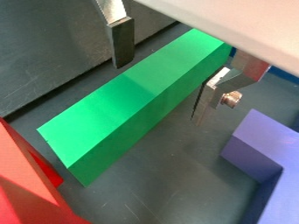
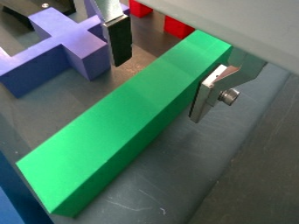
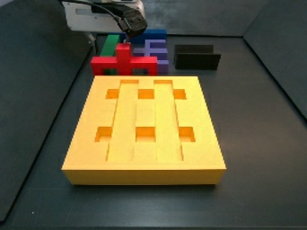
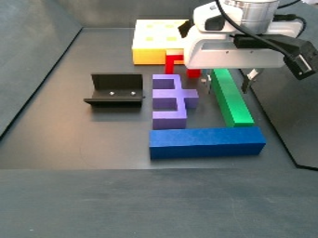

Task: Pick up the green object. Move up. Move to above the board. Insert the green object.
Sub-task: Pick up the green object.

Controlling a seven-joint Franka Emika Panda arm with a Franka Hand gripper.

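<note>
The gripper (image 4: 235, 76) hangs low over the far part of the green object (image 4: 232, 99), which lies lengthwise on the floor. The purple block (image 4: 170, 100) sits just left, the blue block (image 4: 206, 142) across its near end, the board (image 4: 162, 41) far behind

I see even overhead light, soft shadows. Wrist views sharp near gripper (image 1: 163, 80); its white housing blurs at frame corner. Mild sheen on dark floor (image 4: 74, 181). Side views crisp.
</note>
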